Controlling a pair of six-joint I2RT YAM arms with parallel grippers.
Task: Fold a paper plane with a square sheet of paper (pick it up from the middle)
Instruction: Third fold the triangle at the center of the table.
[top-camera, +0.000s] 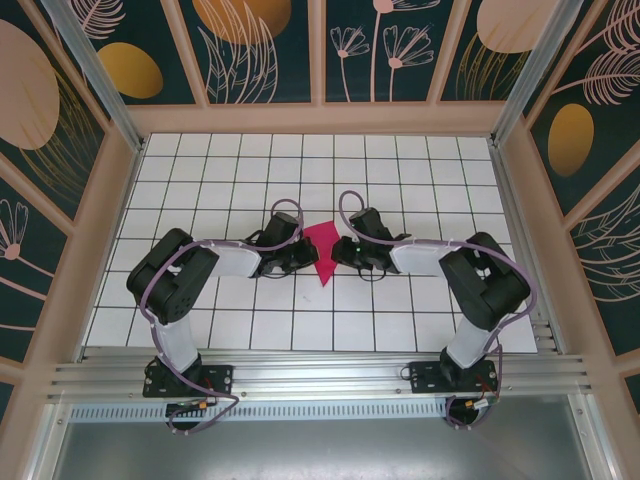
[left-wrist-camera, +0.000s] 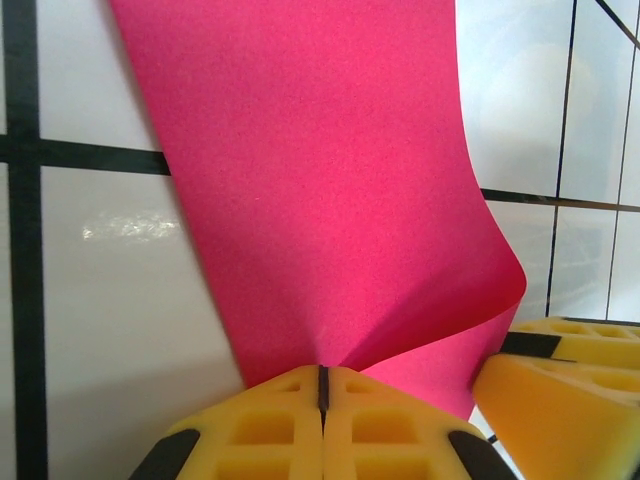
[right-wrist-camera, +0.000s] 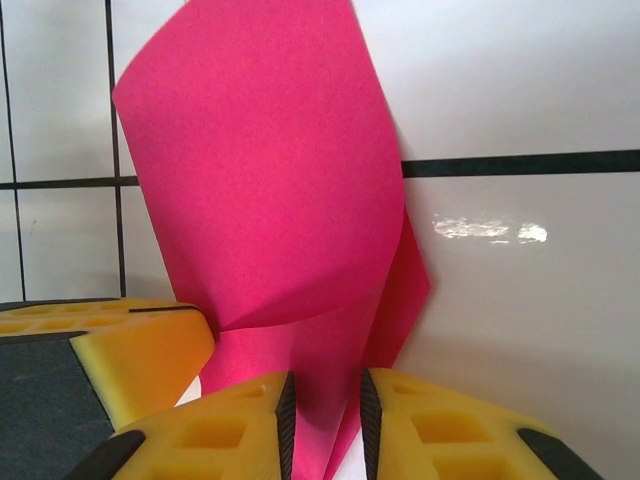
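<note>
from above, working the square sheet of paper (top-camera: 322, 252) at the middle of the tiled table (top-camera: 200, 180) with left gripper (top-camera: 300, 256) and right gripper (top-camera: 341, 256); at left wrist, clamped shut on its pinched fold, best held firm; at right wrist, parted slightly around it, best closed squarely.

Black-white arms (top-camera: 180, 290), purple cables (top-camera: 285, 202), yellow pads (left-wrist-camera: 260, 430)

Bright, even light. White glare patches sit on glossy tiles (right-wrist-camera: 490, 230) ahead of the fingers (right-wrist-camera: 440, 430); nearest fingers look slightly soft.
</note>
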